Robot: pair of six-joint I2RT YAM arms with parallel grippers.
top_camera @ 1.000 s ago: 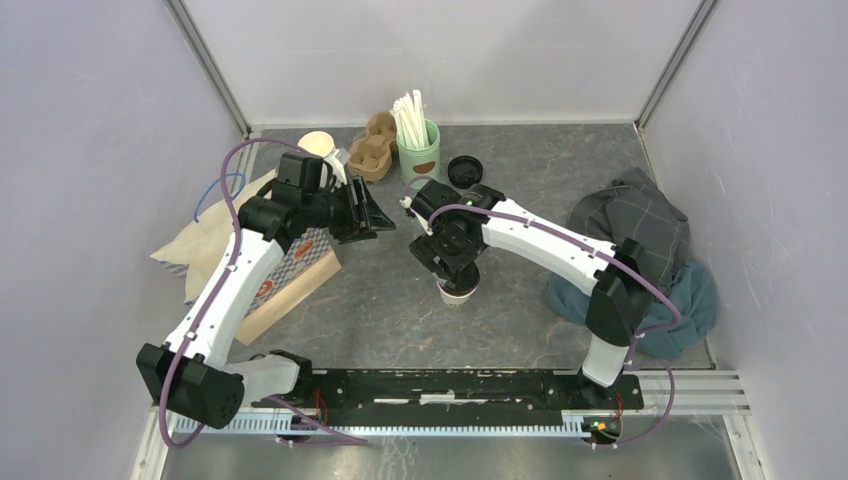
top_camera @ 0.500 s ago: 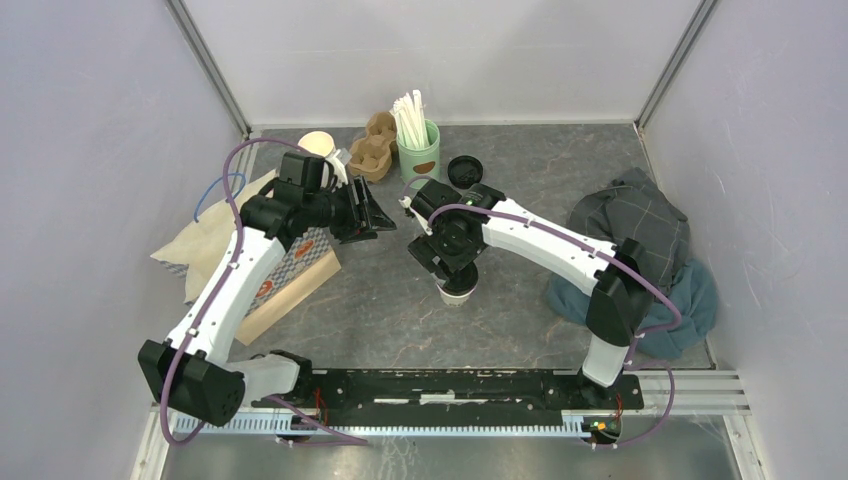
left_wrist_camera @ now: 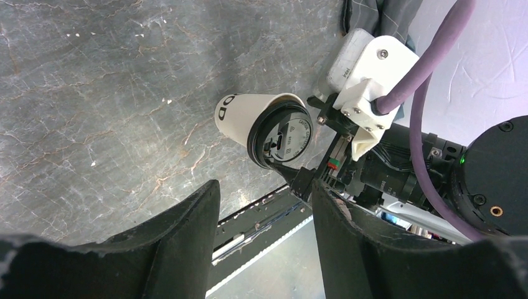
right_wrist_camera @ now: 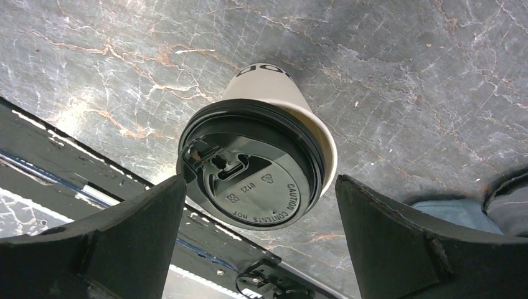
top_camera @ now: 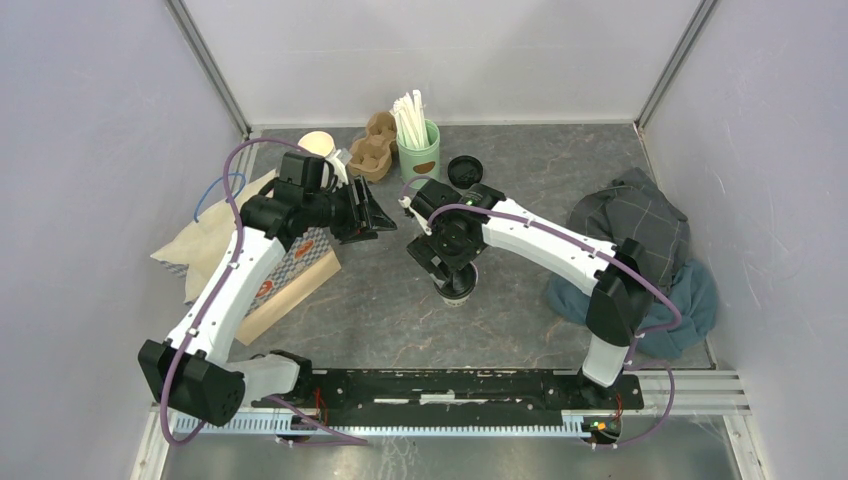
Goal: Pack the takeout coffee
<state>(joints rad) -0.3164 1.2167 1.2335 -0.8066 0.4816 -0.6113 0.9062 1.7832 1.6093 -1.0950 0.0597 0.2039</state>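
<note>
We take the green cup [top_camera: 420, 152] of white straws, at the far side of the table [top_camera: 520, 320], as our mark. The takeout coffee [top_camera: 459, 288] stands upright on the bare grey top, well nearer the arm bases than the green cup and a little to its right, with its black lid sitting askew on the white paper cup. Directly over it we see the right gripper [top_camera: 457, 272] pointing down. Its wrist view shows the jaws spread wide to either side of the lid, one finger just beside the rim and the other clear of it, so nothing is gripped. The left gripper [top_camera: 376, 214] hangs to the near left of the green cup, aimed toward the coffee, its jaws parted with only air between them. A loose black lid [top_camera: 464, 170] lies just right of the green cup, a cardboard carrier [top_camera: 369, 148] just left of it, and a lone white cup [top_camera: 316, 145] further left. A brown paper bag [top_camera: 293, 278] lies well to its near left, a heap of cloth [top_camera: 640, 250] well to its near right
</note>
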